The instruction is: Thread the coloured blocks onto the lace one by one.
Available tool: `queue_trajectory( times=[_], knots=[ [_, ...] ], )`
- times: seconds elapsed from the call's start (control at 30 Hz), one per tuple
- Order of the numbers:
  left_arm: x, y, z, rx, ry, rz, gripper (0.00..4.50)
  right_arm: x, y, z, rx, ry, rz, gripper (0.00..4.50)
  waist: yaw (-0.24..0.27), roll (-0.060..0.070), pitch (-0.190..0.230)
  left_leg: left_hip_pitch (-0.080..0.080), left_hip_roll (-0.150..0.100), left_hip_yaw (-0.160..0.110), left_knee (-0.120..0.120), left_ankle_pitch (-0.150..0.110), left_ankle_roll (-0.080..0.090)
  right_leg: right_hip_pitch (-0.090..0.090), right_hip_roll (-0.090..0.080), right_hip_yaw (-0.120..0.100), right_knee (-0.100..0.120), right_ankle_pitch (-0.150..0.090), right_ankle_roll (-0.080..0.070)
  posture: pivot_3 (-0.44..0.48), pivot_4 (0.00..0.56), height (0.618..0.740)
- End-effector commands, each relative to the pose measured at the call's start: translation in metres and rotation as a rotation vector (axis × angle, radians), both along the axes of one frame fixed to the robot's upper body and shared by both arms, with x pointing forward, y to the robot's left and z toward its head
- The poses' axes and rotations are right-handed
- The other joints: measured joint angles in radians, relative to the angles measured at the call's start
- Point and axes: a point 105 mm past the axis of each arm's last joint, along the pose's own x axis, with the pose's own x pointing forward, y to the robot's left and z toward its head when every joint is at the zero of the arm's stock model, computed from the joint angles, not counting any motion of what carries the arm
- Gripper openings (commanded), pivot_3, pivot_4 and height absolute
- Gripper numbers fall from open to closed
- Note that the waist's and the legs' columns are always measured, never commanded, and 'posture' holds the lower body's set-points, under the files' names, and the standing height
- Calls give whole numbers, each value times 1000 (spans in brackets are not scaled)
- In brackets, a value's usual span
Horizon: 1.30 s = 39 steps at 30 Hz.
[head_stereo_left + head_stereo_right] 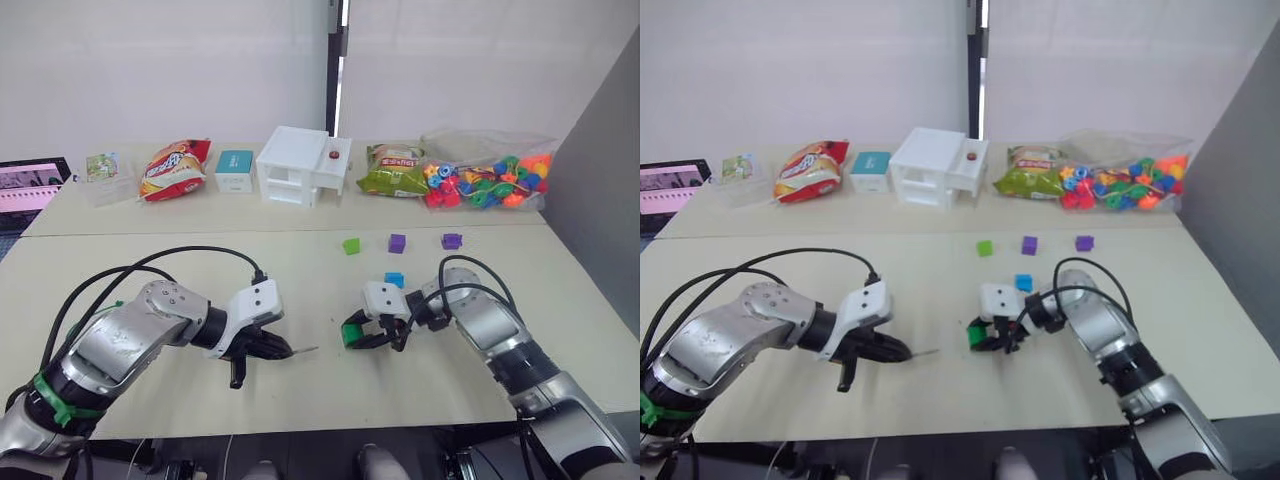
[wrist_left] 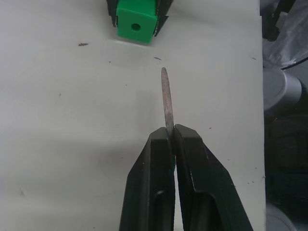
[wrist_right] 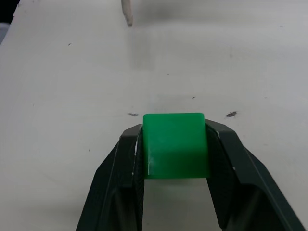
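My left gripper (image 1: 283, 350) is shut on the lace's stiff pale tip (image 2: 166, 98), which sticks out towards the right. A short gap away, my right gripper (image 1: 358, 335) is shut on a dark green block (image 3: 175, 144), just above the table. The block's hole (image 2: 136, 27) faces the tip, a little off its line. The lace's cord is hidden behind the left fingers. A blue block (image 1: 394, 280) lies just behind the right gripper. Further back on the table sit a light green block (image 1: 351, 245) and two purple blocks (image 1: 397, 243) (image 1: 451, 240).
Along the back table stand a clear bag of mixed beads (image 1: 490, 180), a white box (image 1: 300, 165), a teal box (image 1: 235, 170), two snack bags (image 1: 175, 168) (image 1: 392, 170) and a tablet (image 1: 30, 185). A grey panel (image 1: 600, 200) borders the right side.
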Motion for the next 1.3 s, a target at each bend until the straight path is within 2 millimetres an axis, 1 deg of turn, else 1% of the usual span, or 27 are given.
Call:
queue_trajectory(
  times=[0.03,0.13,0.3,0.4,0.57,0.9,1.2,1.3],
  knots=[
    [7,-4,1,19,-54,-30,0,-13,6,4,35,-8,-17,1188,2,0,0,0,0,0,0,0,0,0,0,0,0,0,0,0,150,740],
    [9,-14,1,7,-53,-62,0,-17,7,-3,18,-7,-39,1188,10,0,0,0,0,0,1,0,0,1,0,0,-1,0,0,0,150,740],
    [17,-24,2,8,-79,-80,0,-17,9,-4,-4,-23,-46,1188,12,0,0,0,0,0,1,0,0,1,0,0,0,0,0,0,150,740],
    [16,-28,2,-3,-71,-93,0,-16,10,-4,-10,-31,-52,1188,9,0,0,1,0,1,1,0,0,1,0,0,0,0,0,0,150,740],
    [14,-29,0,3,-54,-112,0,-16,10,-4,-14,-34,-54,1188,10,0,0,1,0,0,1,0,0,1,0,0,0,0,0,0,150,740],
    [15,-36,1,8,-45,-125,0,-19,13,-3,-23,-39,-50,1188,10,0,0,1,0,0,1,0,0,1,0,0,0,0,0,0,150,740],
    [14,-32,-4,64,-28,-119,0,-19,13,-1,-28,-42,-59,1188,11,0,0,1,0,0,1,0,0,1,0,0,0,0,0,0,150,740],
    [13,-36,-2,59,-36,-136,0,-19,13,-2,-30,-39,-59,1188,11,0,0,1,0,0,1,0,0,1,0,0,0,0,0,0,150,740]
  ],
)
